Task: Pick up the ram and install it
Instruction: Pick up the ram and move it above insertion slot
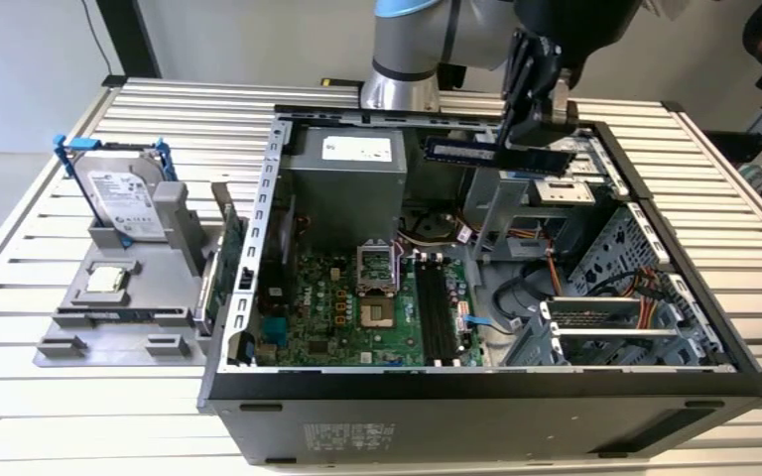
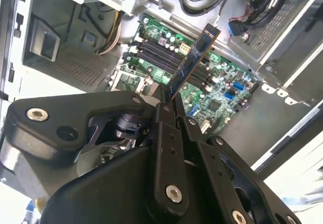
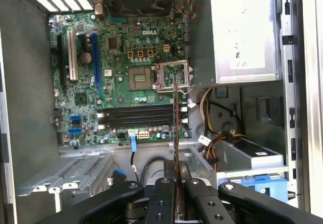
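Observation:
In the exterior view my gripper (image 1: 530,139) hangs above the back of the open computer case (image 1: 269,198), shut on the ram (image 1: 487,152). The ram is a long dark blue stick with black chips, held level above the case. In the second wrist view the ram (image 2: 196,55) sticks out from between the fingers (image 2: 162,114), tilted over the motherboard (image 2: 222,90). In the first wrist view the ram (image 3: 176,128) is seen edge-on, crossing above the black memory slots (image 3: 139,117), held in my gripper (image 3: 176,183). It hangs well clear of the slots (image 1: 435,309).
The case holds a grey power supply (image 1: 348,174), an open processor socket (image 1: 377,266), drive cages (image 1: 606,327) and cables (image 1: 554,268). On the exterior view's left, a grey stand (image 1: 116,307) carries a silver hard drive in a blue frame (image 1: 127,203) and a green card (image 1: 229,260).

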